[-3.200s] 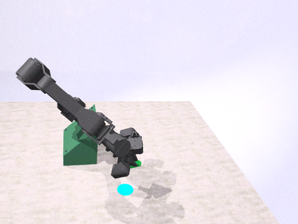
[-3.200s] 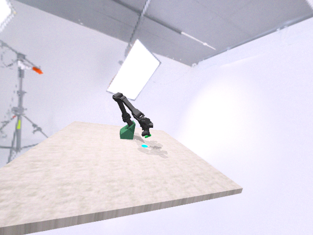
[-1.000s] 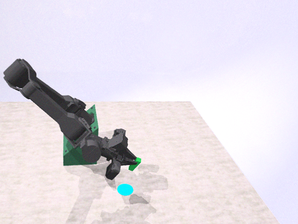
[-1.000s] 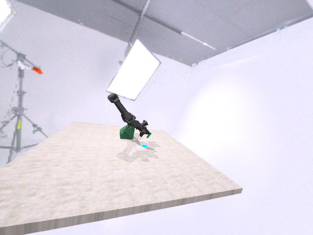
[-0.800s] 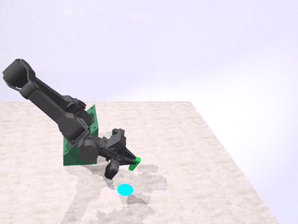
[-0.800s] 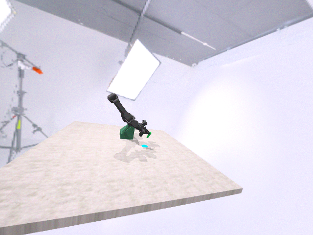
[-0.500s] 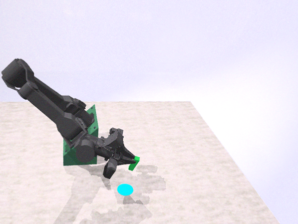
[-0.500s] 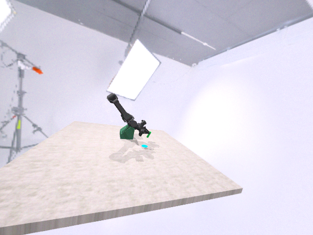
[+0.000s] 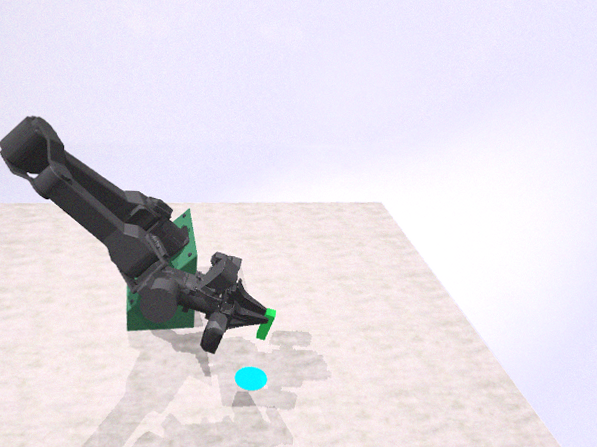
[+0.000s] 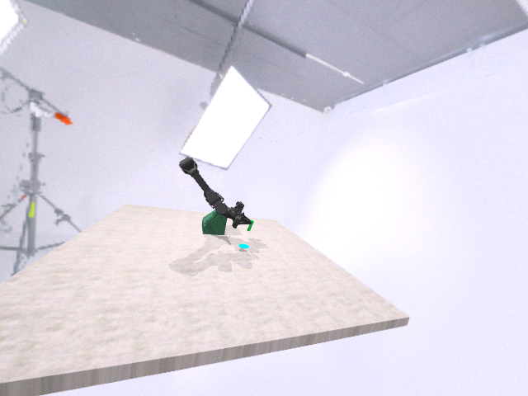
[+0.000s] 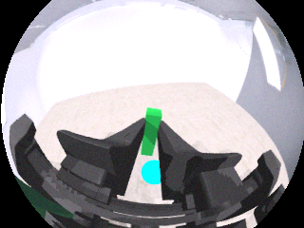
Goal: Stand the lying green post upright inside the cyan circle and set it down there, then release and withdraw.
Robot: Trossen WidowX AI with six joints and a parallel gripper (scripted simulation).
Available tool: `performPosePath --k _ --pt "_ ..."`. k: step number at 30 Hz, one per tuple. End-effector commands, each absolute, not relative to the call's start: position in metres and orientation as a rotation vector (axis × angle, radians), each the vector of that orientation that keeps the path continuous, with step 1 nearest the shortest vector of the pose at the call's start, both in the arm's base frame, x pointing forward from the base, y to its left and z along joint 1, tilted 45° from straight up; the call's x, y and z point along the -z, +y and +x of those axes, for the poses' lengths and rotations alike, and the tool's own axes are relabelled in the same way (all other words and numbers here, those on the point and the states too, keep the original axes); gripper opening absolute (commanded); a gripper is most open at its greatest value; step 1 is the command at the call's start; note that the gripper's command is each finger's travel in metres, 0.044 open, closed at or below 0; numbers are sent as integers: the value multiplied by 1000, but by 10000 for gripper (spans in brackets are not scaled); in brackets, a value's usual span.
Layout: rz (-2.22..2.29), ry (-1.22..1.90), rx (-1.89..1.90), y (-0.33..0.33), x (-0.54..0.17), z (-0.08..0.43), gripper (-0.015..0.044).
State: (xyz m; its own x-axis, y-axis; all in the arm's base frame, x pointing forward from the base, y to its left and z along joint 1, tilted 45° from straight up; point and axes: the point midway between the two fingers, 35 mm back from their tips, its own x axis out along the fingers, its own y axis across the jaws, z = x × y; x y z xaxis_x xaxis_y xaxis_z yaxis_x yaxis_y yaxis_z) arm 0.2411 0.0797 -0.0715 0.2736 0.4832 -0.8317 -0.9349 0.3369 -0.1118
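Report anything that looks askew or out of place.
Nothing looks damaged. The green post hangs in the air, gripped near its top by the tool, almost upright with a slight tilt. It is off the table and roughly over the cyan circle.

The arm [image 9: 87, 199] is dark charcoal throughout, built of blocky, faceted links with bevelled edges and a matte finish. Its uppermost joint is a rounded, boxy housing held in a forked bracket. Farther toward the jaws sits a smooth cylindrical joint cap, and past it a cluster of small angular housings with knobbly details. The gripper [image 9: 263, 316] carries two dark wedge-shaped fingers that taper to narrow tips; behind them in the wrist view lies a curved, stepped black body with pale seams. The base [image 9: 148, 317] is a green slab-sided block with small round holes in its face.
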Motion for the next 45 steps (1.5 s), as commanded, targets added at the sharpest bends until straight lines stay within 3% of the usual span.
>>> performPosePath --k 1,45 --pt "-694 745 -1070 80 68 240 23" --pt "-731 534 -1065 75 50 236 23"
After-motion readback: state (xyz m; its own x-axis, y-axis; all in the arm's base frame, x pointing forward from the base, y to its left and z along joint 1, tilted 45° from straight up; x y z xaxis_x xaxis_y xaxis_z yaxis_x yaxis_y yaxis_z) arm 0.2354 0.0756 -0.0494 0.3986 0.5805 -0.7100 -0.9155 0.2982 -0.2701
